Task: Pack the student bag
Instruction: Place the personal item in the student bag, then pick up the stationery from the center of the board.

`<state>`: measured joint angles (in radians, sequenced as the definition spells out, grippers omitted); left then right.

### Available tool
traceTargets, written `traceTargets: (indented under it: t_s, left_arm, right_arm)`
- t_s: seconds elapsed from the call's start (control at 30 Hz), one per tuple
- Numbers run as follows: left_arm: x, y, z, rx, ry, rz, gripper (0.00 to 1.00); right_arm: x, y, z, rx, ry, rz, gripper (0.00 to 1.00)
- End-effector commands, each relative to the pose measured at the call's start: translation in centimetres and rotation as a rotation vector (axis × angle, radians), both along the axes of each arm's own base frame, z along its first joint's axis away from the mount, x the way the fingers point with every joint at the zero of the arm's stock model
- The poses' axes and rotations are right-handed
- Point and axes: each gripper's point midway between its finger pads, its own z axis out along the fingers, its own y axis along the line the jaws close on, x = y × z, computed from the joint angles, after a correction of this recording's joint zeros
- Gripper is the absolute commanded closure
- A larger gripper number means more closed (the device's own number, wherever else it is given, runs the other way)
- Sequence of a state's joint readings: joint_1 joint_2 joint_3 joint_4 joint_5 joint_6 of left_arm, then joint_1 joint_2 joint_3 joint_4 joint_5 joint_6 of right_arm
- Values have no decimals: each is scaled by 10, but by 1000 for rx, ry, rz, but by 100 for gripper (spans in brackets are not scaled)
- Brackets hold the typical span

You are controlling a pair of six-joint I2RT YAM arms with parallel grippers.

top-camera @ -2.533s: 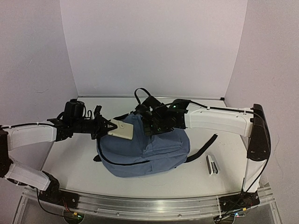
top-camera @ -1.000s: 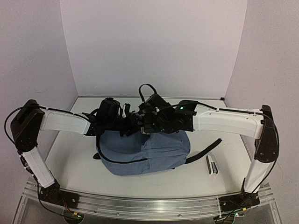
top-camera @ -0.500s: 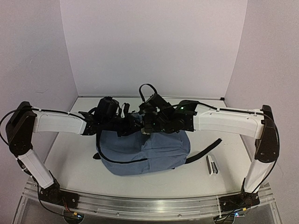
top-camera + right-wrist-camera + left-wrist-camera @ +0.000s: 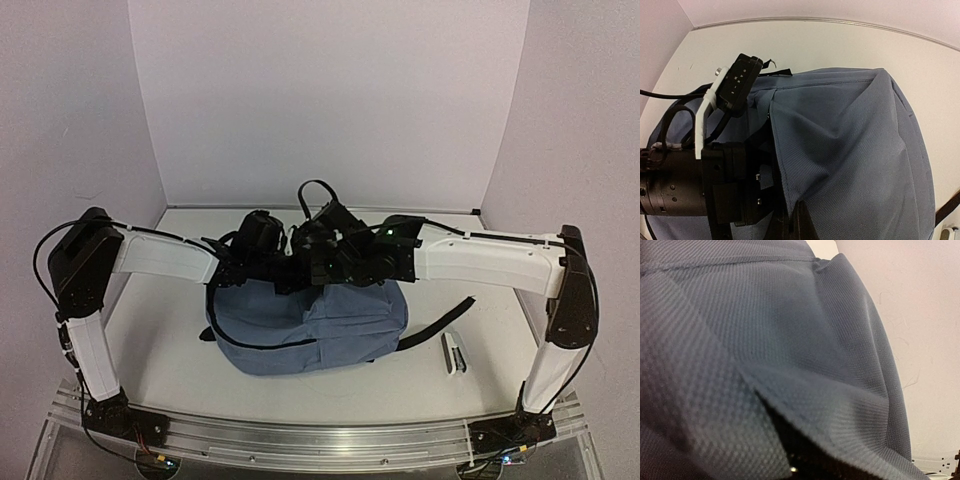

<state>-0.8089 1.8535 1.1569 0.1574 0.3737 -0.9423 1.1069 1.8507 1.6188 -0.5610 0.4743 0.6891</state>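
The slate-blue student bag (image 4: 300, 325) lies mid-table, its top toward the back wall. My right gripper (image 4: 801, 226) is shut on the edge of the bag's opening flap (image 4: 782, 165) and holds that edge lifted. My left gripper (image 4: 291, 268) reaches in under the raised flap from the left. Its fingers are hidden by fabric, and blue cloth (image 4: 790, 340) fills the left wrist view, with a dark gap at the bottom. The left wrist and its camera housing (image 4: 732, 85) sit just beside the flap in the right wrist view.
A small white and dark stapler-like item (image 4: 454, 352) lies on the table right of the bag. The bag's black strap (image 4: 440, 318) trails toward it. A black cable loop (image 4: 312, 190) sticks up behind the two grippers. Walls close off the back and both sides.
The left arm has pushed further right, deeper under the bag's flap, and its jaws have closed. The right arm and the lifted flap have stayed still.
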Motion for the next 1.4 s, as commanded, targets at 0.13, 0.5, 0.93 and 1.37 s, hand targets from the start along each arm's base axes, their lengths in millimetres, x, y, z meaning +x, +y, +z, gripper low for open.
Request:
traceTargets:
  t_s: [0.13,0.5,0.93,1.37]
  left_arm:
    - [5,-1,32,-32,-104,11,89]
    - [-19,87,29,111,-116,238,46]
    - [-21,159,36,199,-113,372,14]
    - [-24,184,43,155,-110,422,12]
  right_arm:
    - [-1,1,48,137,-86,-31,100]
    - [-15,-45,67,136,-99,-54,17]
    - [0,-222,-24,127,141,-369,2]
    - [-62,-292,-148,80,563,-507,3]
